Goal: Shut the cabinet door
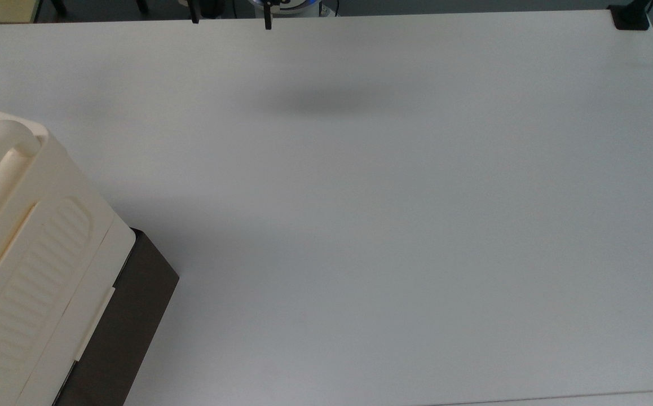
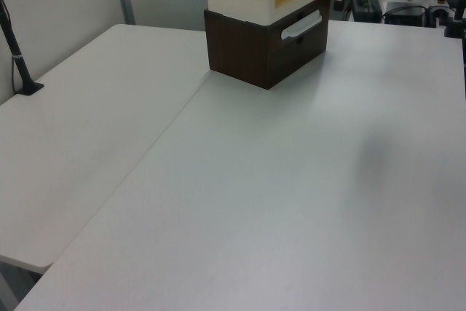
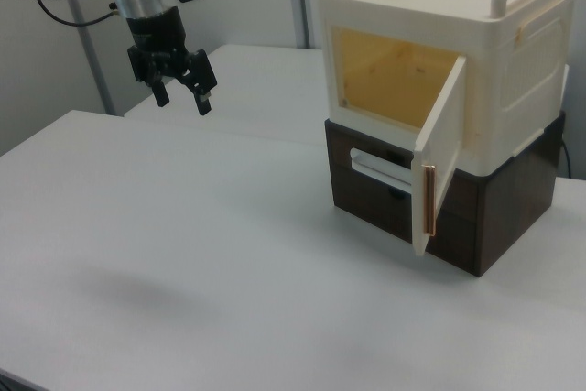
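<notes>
Gripper hangs above the table's far edge in the right view, fingers spread wide, holding nothing. Cabinet door stands swung open on the cream cabinet, well apart.

gripper raised, pointing down, fingers apart

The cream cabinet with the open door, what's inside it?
Through the open cabinet door, the cream cabinet shows a bare yellowish interior. The door hides the compartment's right part in the right view.
</notes>
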